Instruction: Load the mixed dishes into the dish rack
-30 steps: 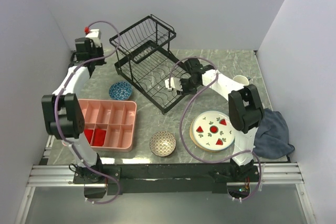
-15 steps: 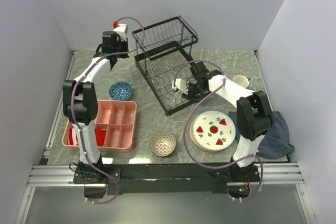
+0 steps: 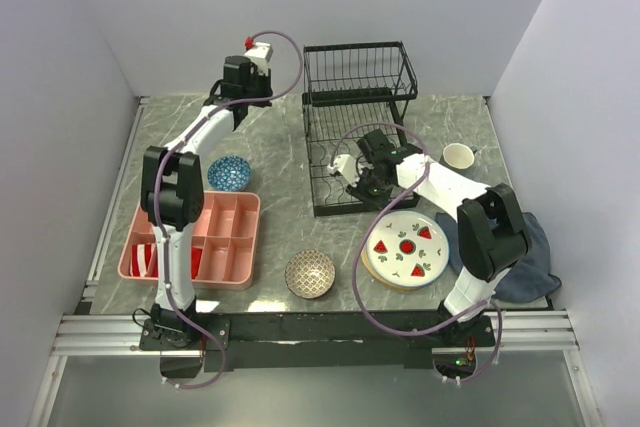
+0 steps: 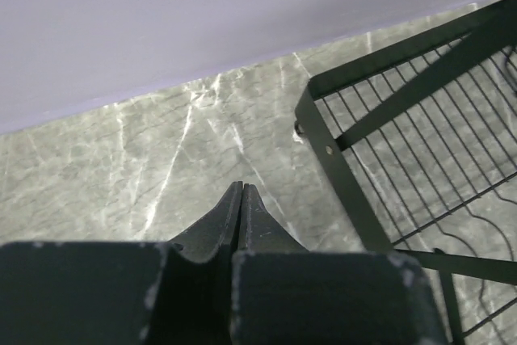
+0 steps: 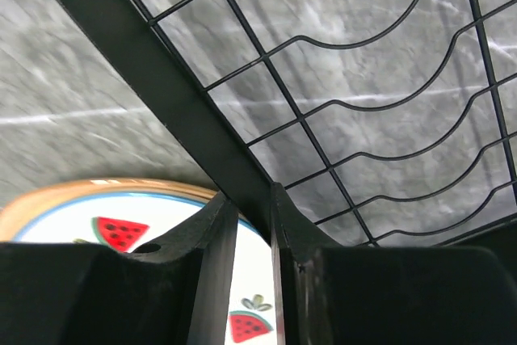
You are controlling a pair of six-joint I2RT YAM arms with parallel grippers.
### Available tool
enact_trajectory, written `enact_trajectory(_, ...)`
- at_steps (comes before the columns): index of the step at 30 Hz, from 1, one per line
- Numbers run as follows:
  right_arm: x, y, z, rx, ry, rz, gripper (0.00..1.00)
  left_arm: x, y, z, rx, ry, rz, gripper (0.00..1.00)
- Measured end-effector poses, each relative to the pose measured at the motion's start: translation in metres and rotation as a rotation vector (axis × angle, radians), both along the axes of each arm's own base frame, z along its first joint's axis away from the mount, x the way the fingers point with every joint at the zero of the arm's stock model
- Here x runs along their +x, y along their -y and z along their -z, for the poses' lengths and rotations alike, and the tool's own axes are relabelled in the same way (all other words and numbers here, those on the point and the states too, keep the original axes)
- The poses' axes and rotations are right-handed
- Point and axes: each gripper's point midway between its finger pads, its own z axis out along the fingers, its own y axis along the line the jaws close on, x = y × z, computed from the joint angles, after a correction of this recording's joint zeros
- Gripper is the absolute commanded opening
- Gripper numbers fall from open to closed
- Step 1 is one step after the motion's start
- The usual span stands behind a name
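Observation:
The black wire dish rack [image 3: 357, 75] stands at the back centre, squared to the table. My right gripper [image 3: 361, 178] is shut on the rack's front base bar [image 5: 190, 131], one finger on each side. My left gripper [image 3: 250, 67] is shut and empty at the back, just left of the rack's corner [image 4: 323, 147]. The blue bowl [image 3: 229, 173] and the pinkish-brown bowl [image 3: 310, 274] sit on the table. The watermelon plate [image 3: 405, 250] lies on the tan plate, of which only the rim [image 5: 81, 191] shows.
A pink compartment tray [image 3: 215, 232] with red pieces lies at the front left. A small white cup [image 3: 459, 155] stands right of the rack. A dark blue-grey cloth [image 3: 522, 252] lies at the right edge. Grey walls close in on three sides.
The rack has swung and slid to the right, from skewed to square, with my right gripper on its base. My left arm has swept right along the back wall.

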Motion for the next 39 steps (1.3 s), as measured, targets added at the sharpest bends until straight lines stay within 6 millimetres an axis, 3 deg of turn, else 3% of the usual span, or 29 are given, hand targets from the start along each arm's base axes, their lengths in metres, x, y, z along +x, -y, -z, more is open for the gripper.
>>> enact_trajectory(3, -0.004, -0.013, -0.006, 0.018, -0.009, 0.016, 0.0, -0.005, 0.003, -0.003, -0.004, 0.0, 0.004, 0.01)
enact_trajectory(7, -0.006, -0.038, -0.023, 0.054, -0.007, 0.001, 0.0, -0.027, -0.015, -0.015, -0.013, -0.015, -0.025, 0.01)
enact_trajectory(12, -0.009, -0.068, -0.031, 0.089, 0.015, -0.039, 0.0, -0.068, -0.05, -0.06, -0.025, 0.034, -0.077, 0.03)
enact_trajectory(15, -0.012, -0.074, -0.027, 0.088, 0.011, -0.049, 0.0, -0.094, -0.065, -0.09, -0.029, 0.086, -0.105, 0.04)
enact_trajectory(18, -0.014, -0.075, -0.021, 0.088, 0.008, -0.053, 0.0, -0.117, -0.07, -0.108, -0.031, 0.116, -0.111, 0.08)
enact_trajectory(20, -0.013, -0.075, -0.02, 0.086, 0.013, -0.061, 0.0, -0.134, -0.074, -0.11, -0.026, 0.119, -0.116, 0.15)
enact_trajectory(21, -0.013, -0.075, -0.02, 0.084, 0.015, -0.066, 0.0, -0.142, -0.076, -0.108, -0.018, 0.117, -0.115, 0.33)
enact_trajectory(22, -0.013, -0.075, -0.02, 0.081, 0.018, -0.072, 0.01, -0.149, -0.078, -0.104, -0.006, 0.112, -0.111, 0.44)
enact_trajectory(24, -0.013, -0.075, -0.019, 0.078, 0.022, -0.08, 0.14, -0.161, -0.08, -0.095, 0.017, 0.092, -0.104, 0.63)
enact_trajectory(25, -0.013, -0.075, -0.019, 0.075, 0.025, -0.084, 0.28, -0.165, -0.082, -0.09, 0.033, 0.083, -0.1, 0.66)
enact_trajectory(28, -0.011, -0.074, -0.019, 0.062, 0.034, -0.078, 0.39, -0.173, -0.085, -0.075, 0.075, 0.034, -0.086, 0.73)
enact_trajectory(35, -0.009, -0.067, -0.02, 0.033, 0.05, -0.06, 0.51, -0.183, -0.089, -0.068, 0.123, -0.026, -0.065, 0.8)
enact_trajectory(39, -0.014, -0.063, -0.051, 0.079, 0.115, -0.06, 0.54, -0.186, -0.09, -0.082, 0.133, 0.002, -0.057, 0.81)
